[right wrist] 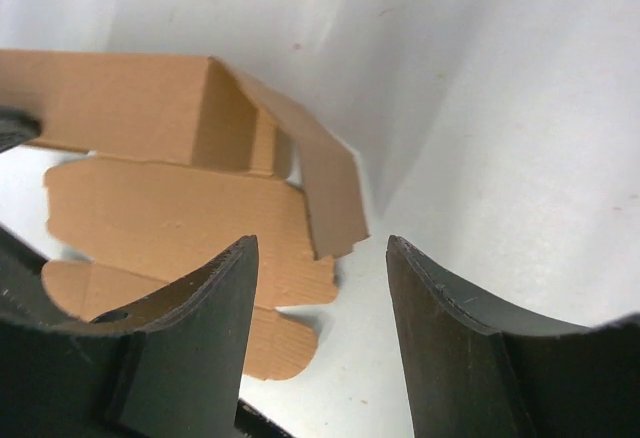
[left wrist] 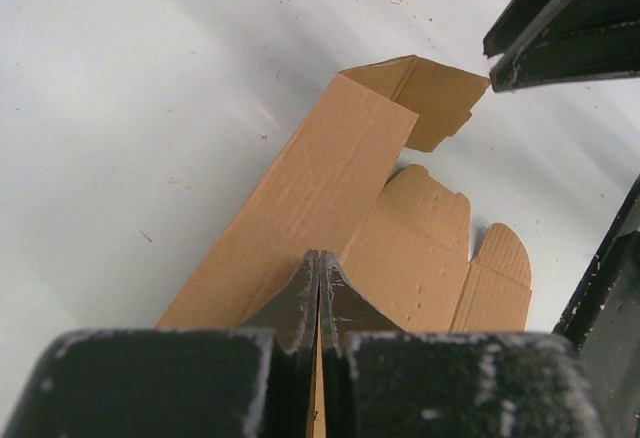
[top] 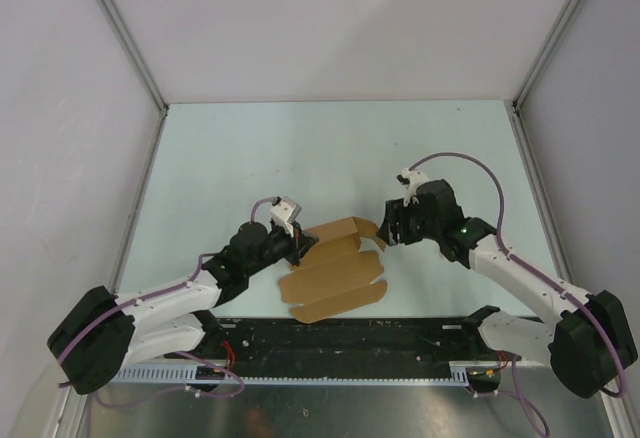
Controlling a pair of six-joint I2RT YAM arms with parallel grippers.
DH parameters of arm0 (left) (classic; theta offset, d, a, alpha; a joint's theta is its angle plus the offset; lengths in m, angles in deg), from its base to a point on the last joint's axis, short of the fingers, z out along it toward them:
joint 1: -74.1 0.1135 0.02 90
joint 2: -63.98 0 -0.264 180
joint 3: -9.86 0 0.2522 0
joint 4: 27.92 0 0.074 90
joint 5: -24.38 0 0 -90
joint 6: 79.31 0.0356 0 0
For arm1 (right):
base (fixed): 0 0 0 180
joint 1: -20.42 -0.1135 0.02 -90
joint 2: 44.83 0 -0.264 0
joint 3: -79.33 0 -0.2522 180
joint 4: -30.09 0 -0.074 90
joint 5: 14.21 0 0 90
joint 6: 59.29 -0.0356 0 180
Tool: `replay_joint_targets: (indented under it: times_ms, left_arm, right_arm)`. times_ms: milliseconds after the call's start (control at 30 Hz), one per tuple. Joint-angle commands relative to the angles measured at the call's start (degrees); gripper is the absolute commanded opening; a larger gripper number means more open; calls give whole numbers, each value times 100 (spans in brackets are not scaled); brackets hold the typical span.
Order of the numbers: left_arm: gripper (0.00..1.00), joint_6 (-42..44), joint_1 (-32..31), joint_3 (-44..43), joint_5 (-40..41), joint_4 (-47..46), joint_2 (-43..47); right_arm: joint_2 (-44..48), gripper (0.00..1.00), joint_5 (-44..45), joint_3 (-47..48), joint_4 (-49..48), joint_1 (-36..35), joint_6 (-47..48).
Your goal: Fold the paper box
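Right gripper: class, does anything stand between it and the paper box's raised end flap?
Nothing visible does. The right gripper is open, and the paper box's raised flap stands directly ahead of it over bare table.

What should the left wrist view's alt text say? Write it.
The left gripper, shut, pinches the near edge of the paper box, a partly folded brown cardboard sheet with one long panel raised, on a pale table. Dark parts of the right gripper show at top right, near an upturned end flap.
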Motion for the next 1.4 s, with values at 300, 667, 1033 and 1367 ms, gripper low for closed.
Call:
replay_joint_targets:
  times_ms: [300,667,1033,1367]
  left_arm:
    - [0,72,-20,-149,-53,40,27]
    - [0,54,-20,-149,-62,49,18]
    - [0,72,-20,-149,-26,75,106]
    - [0,81,-20,-149,-35,101,88]
  right_arm:
    - [214,58,51,253,49,336,537]
    - [-85,57,-136,305,-65,29,793]
    - [-665,52,796,534,22,-419,951]
    - [-823,24,982,701,49,-578,1004]
